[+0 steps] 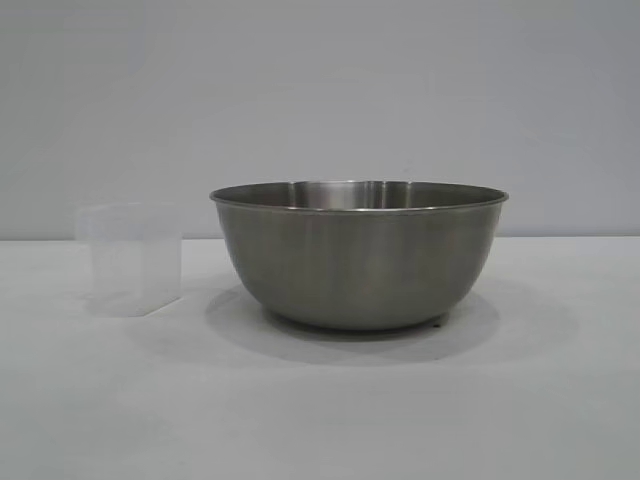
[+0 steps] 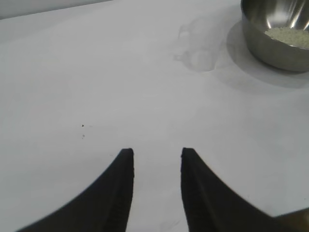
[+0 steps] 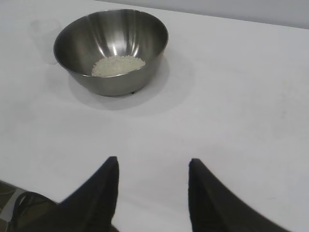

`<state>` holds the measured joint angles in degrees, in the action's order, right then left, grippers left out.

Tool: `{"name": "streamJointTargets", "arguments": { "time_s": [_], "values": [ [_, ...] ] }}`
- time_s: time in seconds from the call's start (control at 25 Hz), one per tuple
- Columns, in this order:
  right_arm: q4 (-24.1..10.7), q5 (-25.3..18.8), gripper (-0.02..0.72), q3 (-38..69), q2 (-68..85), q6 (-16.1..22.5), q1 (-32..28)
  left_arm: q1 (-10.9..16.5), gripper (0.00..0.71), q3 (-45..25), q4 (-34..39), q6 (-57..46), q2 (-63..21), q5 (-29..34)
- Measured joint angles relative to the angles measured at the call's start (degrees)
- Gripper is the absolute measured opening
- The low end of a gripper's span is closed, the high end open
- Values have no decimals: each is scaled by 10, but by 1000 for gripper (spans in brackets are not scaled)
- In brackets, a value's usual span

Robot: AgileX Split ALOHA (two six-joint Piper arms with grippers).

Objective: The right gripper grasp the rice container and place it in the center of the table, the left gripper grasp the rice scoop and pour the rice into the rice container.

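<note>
Bowl (image 1: 358, 255) upright on the white surface (image 1: 320, 410), about mid-scene in the exterior view, rim level, a soft shadow under it. Inside, a small pale heap of rice (image 3: 118, 65) on the bottom, seen from the right wrist view; also visible from the left wrist view (image 2: 288, 36) at the bowl's near inner wall. Scoop (image 1: 130, 258) upright just beside the bowl, at its left in the exterior view, apart from it with a narrow gap; clear and faint against the surface, contents not discernible. Same scoop as a dim outline next to the bowl in the left wrist view (image 2: 198, 46) and behind the bowl's edge in the right wrist view (image 3: 46, 34).

Left claw (image 2: 157, 153) well apart from scoop and bowl, over bare surface, fingers spread with a clear gap, nothing between them. Right claw (image 3: 153, 162) likewise well back from the bowl, over bare surface, fingers spread, somewhat wider, nothing pinched. Neither claw visible in the exterior view. Plain grey wall (image 1: 320, 90) behind.
</note>
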<state>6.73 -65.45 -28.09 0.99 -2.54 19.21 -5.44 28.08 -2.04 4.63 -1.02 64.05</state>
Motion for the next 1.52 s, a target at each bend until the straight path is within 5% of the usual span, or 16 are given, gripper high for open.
{"name": "streamJointTargets", "arguments": {
  "time_s": [0.36, 0.68, 1.52],
  "values": [
    [1, 0, 282, 0, 0, 0, -20, 1, 237, 0, 0, 0, 0, 0],
    [1, 0, 282, 0, 0, -1, -135, 72, 237, 0, 0, 0, 0, 0],
    [1, 0, 282, 0, 0, -1, -139, 73, 237, 0, 0, 0, 0, 0]
  ]
}}
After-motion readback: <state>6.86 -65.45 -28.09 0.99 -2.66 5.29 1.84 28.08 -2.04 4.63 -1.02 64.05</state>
